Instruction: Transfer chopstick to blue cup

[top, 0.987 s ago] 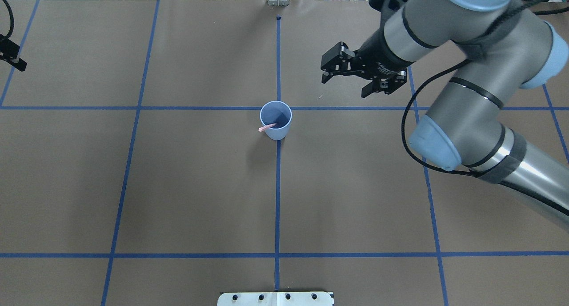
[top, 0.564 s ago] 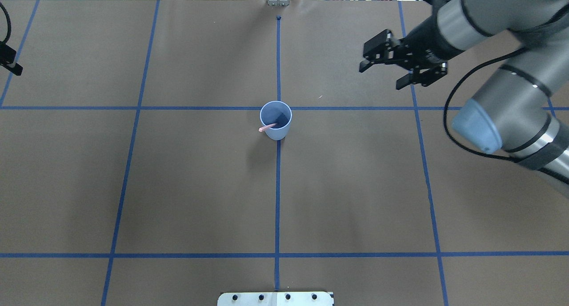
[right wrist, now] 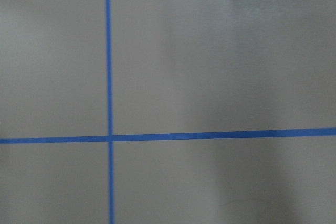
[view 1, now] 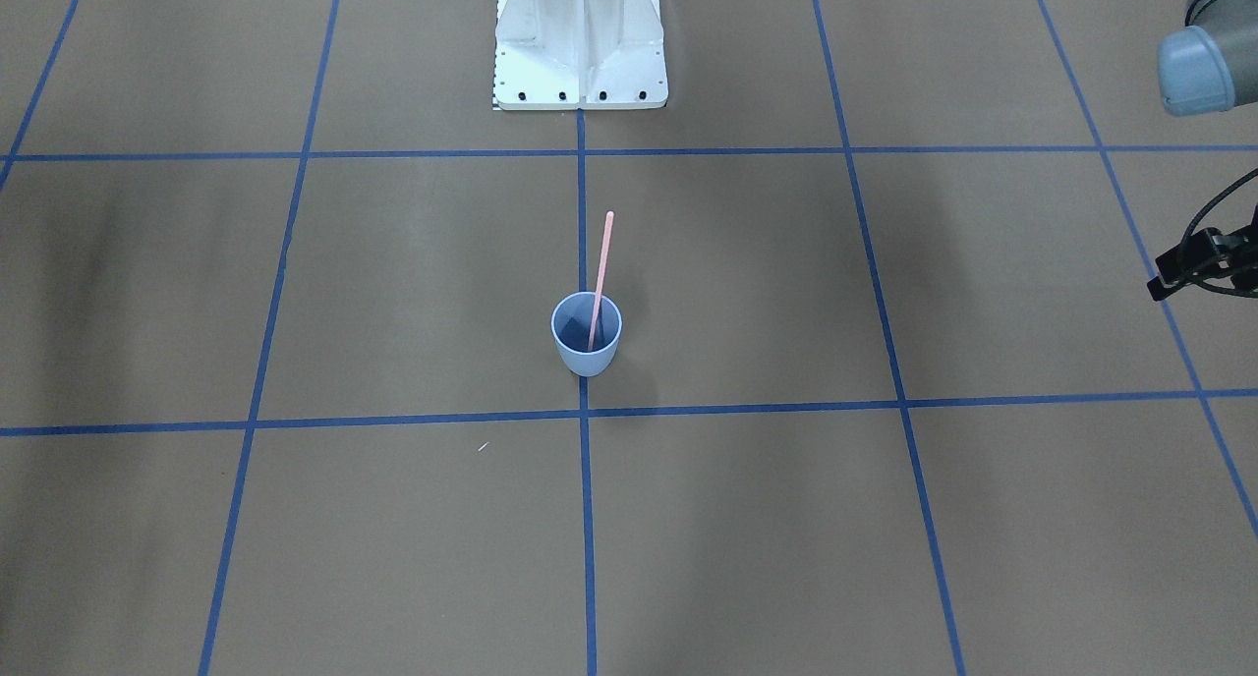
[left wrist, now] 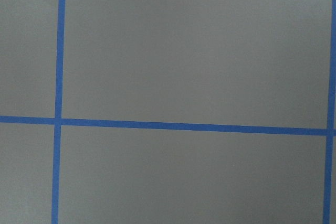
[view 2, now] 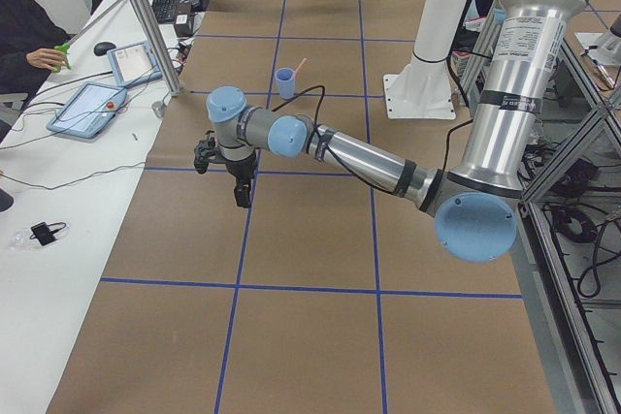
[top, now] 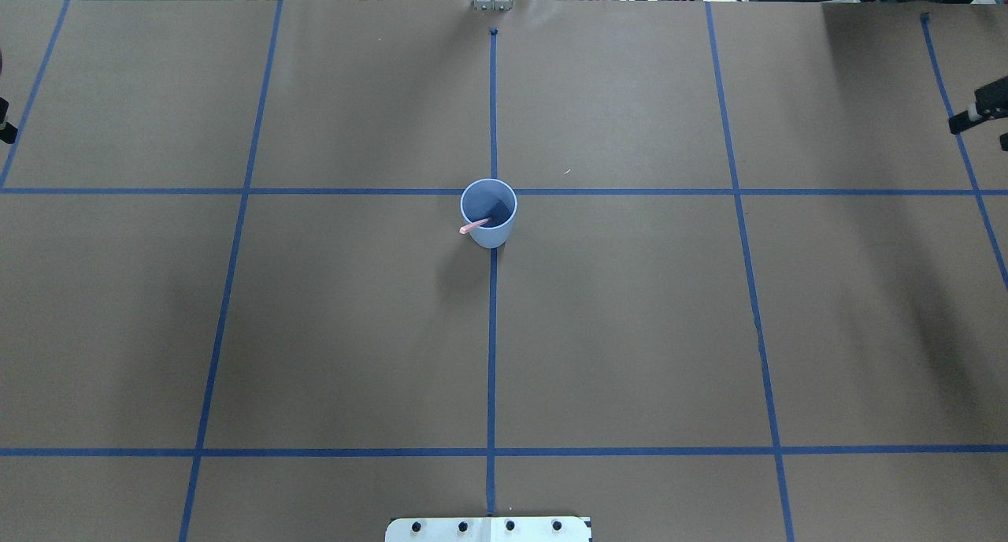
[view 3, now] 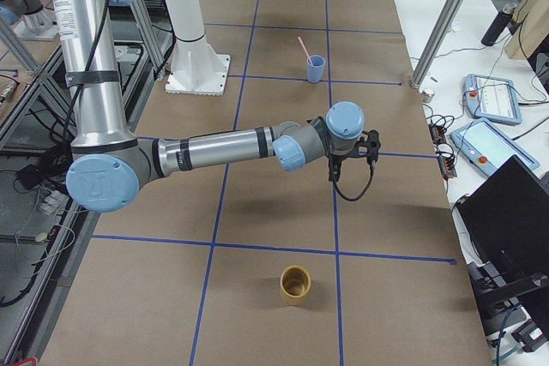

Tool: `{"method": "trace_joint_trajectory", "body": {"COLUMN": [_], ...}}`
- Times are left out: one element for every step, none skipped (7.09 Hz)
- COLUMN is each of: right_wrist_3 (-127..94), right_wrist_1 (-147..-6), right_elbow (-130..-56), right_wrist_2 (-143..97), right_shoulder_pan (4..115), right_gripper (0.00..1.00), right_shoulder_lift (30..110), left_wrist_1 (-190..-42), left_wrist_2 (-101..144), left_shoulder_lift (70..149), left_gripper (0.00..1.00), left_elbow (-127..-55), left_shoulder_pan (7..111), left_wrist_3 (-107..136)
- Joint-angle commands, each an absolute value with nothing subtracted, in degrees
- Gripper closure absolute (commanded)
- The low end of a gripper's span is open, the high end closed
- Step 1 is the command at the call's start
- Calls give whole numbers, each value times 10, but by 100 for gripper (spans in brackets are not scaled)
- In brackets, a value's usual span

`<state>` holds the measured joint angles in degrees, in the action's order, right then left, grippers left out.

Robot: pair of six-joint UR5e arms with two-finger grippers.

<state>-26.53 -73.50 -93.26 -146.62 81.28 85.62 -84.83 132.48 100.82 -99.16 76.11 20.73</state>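
Observation:
The blue cup point(top: 489, 211) stands upright at the table's middle, on the centre tape line. The pale-pink chopstick point(view 1: 600, 273) stands inside it and leans on the rim, most of its length sticking out above the cup point(view 1: 587, 347). Nothing holds either. My right gripper point(top: 983, 131) is far off at the overhead view's right edge, with two fingers apart and nothing between them. Only a sliver of my left gripper point(view 1: 1179, 268) shows at the table's other side, so I cannot tell its state. Both wrist views hold only brown paper and tape.
Blue tape lines grid the brown paper. A tan cup point(view 3: 296, 285) stands near the table's right end. The robot's white base point(view 1: 580, 47) sits at the table's robot side. A person's hands and tablets point(view 2: 92, 104) are at a side desk.
My right arm has pulled back rightward from near the cup to the view's edge. The left gripper has slid further off the left edge. Cup and chopstick have not moved.

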Motion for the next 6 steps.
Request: {"method": "trace_joint_trajectory", "body": {"right_wrist_3": [-137, -77, 34, 111, 117, 117], "right_wrist_1": [-818, -863, -894, -911, -912, -913], "right_elbow": [-929, -929, -930, -930, -931, -933], "right_wrist_2": [-1388, -1380, -1339, -1322, -1322, -1321], "right_shoulder_pan": [834, 851, 879, 901, 917, 931], "right_gripper": [0, 0, 0, 0, 0, 0], "right_shoulder_lift": [896, 901, 910, 926, 930, 932], "left_wrist_1": [-846, -845, -846, -852, -852, -852], "left_wrist_2": [1323, 1322, 1316, 1310, 1310, 1310], "left_shoulder_lift": [983, 981, 981, 981, 980, 979], "left_gripper": [2, 2, 2, 2, 2, 2], "left_elbow": [-980, -965, -930, -887, -862, -846], "left_shoulder_pan": [814, 849, 866, 887, 905, 915], "left_wrist_3": [28, -19, -73, -118, -124, -124]}}
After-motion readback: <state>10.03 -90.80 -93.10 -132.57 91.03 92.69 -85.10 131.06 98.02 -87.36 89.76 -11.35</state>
